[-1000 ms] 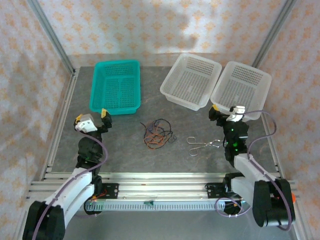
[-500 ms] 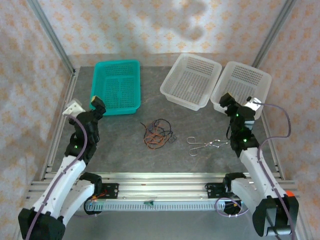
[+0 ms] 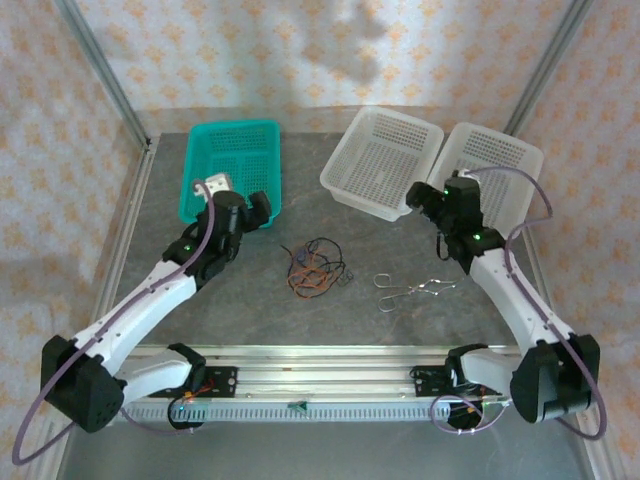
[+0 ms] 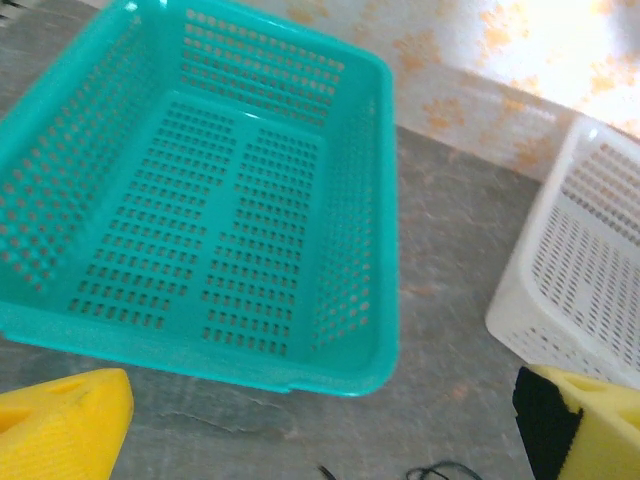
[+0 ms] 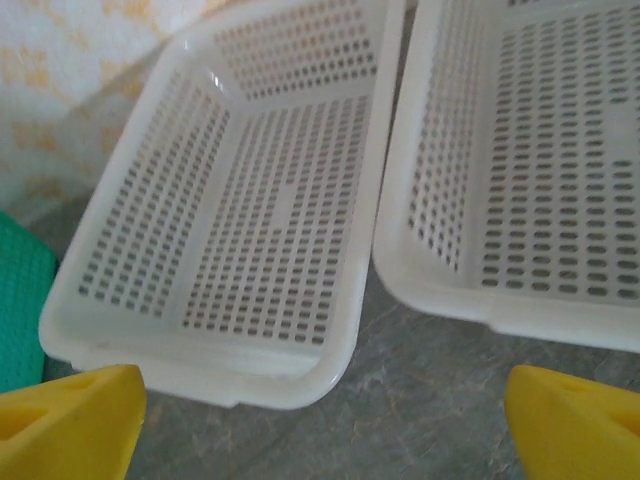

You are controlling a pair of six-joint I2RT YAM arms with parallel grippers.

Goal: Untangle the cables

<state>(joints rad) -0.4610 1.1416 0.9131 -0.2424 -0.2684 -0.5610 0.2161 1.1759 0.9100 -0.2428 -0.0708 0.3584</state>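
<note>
The cables [image 3: 315, 268] lie as one tangle of thin black and orange-red wires on the grey table, mid-front. My left gripper [image 3: 250, 212] hovers open at the teal basket's near right corner, up and left of the tangle. In the left wrist view its yellow fingertips [image 4: 62, 424] stand wide apart with nothing between them, and a black cable loop [image 4: 440, 470] shows at the bottom edge. Open as well, my right gripper [image 3: 432, 196] hangs before the two white baskets, to the right of and beyond the tangle, and the right gripper [image 5: 325, 432] holds nothing.
A teal basket [image 3: 232, 170] stands at the back left and two white baskets [image 3: 380, 160] [image 3: 490, 165] at the back right. A pair of silver scissor-style tongs [image 3: 405, 292] lies right of the tangle. Metal rails line the table's near and left edges.
Both arms have stretched forward and swung inward. The left gripper went from the teal basket's near left corner to its near right corner. The right one shifted left in front of the white baskets.
</note>
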